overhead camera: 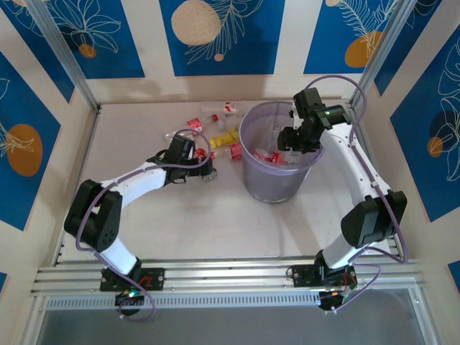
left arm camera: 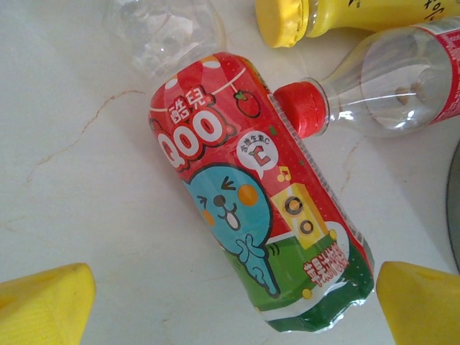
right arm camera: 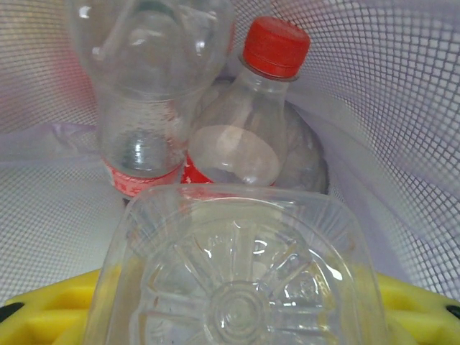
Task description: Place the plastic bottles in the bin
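Left gripper (overhead camera: pixel 206 172) low over the table (overhead camera: pixel 180 230), left of the bin (overhead camera: pixel 269 188). Jaws wide apart, nothing between the pads.

Left wrist view: its yellow fingers (left arm camera: pixel 43 305) stand either side of a Qoo bottle (left arm camera: pixel 251 208). The bottle has a red label with a blue cartoon face. It lies flat on the table, slanted across the gap, and touches neither finger. Just beyond it lies a red-cap bottle (left arm camera: pixel 381 83), clear-bodied, on its side. Its cap sits right at the Qoo label; cannot tell if they touch. Past that, a yellow bottle (left arm camera: pixel 338 18) with a yellow cap, also on its side.

Top view: other loose bottles (overhead camera: pixel 231 108) scattered on the table just left of the bin, behind the left gripper.

Right gripper (overhead camera: pixel 289 147) over the bin's open mouth, within the rim. Jaws clamped on a clear bottle (right arm camera: pixel 233 287), its moulded base turned to the wrist camera, a yellow finger at each lower corner.

Down in the bin, two bottles against the mesh-textured wall:
- a capped bottle (right arm camera: pixel 251 129), clear with a red cap
- a banded bottle (right arm camera: pixel 144 108), clear with a red label strip

They lean together, touching
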`<action>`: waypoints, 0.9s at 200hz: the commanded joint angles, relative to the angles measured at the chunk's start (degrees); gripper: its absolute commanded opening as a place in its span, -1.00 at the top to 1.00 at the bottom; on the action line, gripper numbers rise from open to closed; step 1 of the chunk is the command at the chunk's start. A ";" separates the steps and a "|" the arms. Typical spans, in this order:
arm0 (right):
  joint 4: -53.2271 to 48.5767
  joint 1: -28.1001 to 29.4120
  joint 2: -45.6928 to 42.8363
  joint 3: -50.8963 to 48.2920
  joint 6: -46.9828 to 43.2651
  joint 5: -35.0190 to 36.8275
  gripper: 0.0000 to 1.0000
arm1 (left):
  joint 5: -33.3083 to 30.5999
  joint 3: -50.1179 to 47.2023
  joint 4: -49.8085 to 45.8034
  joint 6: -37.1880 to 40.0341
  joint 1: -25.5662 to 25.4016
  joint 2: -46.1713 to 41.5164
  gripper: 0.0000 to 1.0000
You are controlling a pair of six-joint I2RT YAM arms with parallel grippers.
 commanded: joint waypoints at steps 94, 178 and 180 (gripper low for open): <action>3.13 -0.78 2.95 -4.32 1.52 -2.25 -0.51 | -1.14 1.18 0.71 -2.95 0.00 4.00 -1.00; 3.14 0.08 0.75 -1.47 1.18 -3.35 -0.67 | -1.28 1.61 0.80 -3.05 0.17 5.32 -1.00; 3.16 0.09 0.66 -1.33 1.17 -3.42 -0.67 | -1.22 1.62 0.86 -3.05 0.15 5.33 -1.00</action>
